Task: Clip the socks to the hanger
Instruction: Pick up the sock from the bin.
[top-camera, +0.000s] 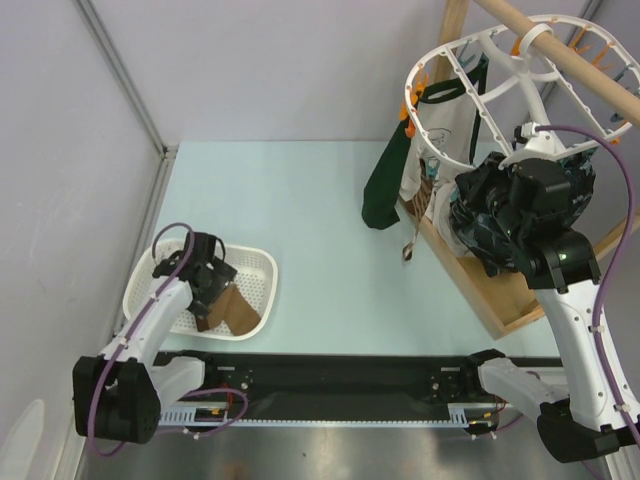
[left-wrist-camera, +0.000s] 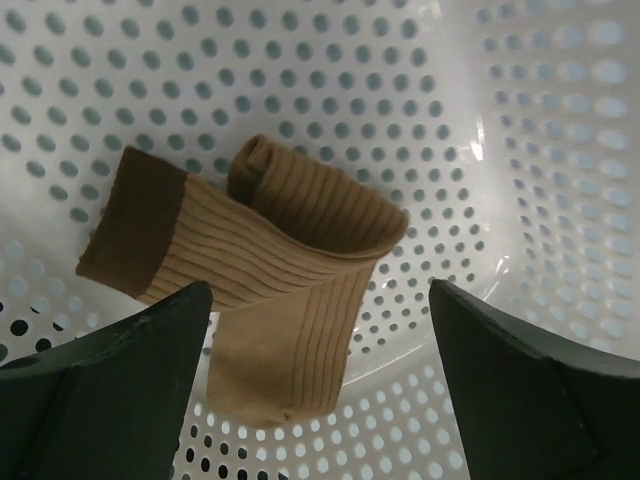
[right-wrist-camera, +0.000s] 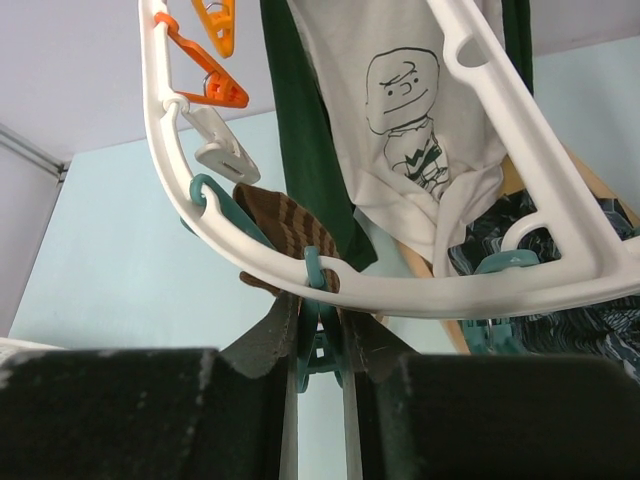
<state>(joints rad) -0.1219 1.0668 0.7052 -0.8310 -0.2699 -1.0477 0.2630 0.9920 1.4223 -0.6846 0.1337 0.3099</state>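
A tan ribbed sock (left-wrist-camera: 300, 260) with a darker brown cuff lies folded in the white perforated basket (left-wrist-camera: 520, 150); it also shows in the top view (top-camera: 236, 312). My left gripper (left-wrist-camera: 320, 385) is open just above it, one finger on each side, not touching. The white ring hanger (right-wrist-camera: 420, 295) hangs at the right (top-camera: 432, 52). A brown striped sock (right-wrist-camera: 285, 220) hangs behind its rim. My right gripper (right-wrist-camera: 320, 315) is shut on a teal clip (right-wrist-camera: 318, 345) under the rim, right by that sock.
A white shirt with dark green sleeves and a cartoon face (right-wrist-camera: 410, 110) and a dark patterned cloth (right-wrist-camera: 520, 235) hang from the hanger. Orange clips (right-wrist-camera: 205, 85) sit on its rim. A wooden frame (top-camera: 490, 290) and pole (top-camera: 570, 55) stand at the right.
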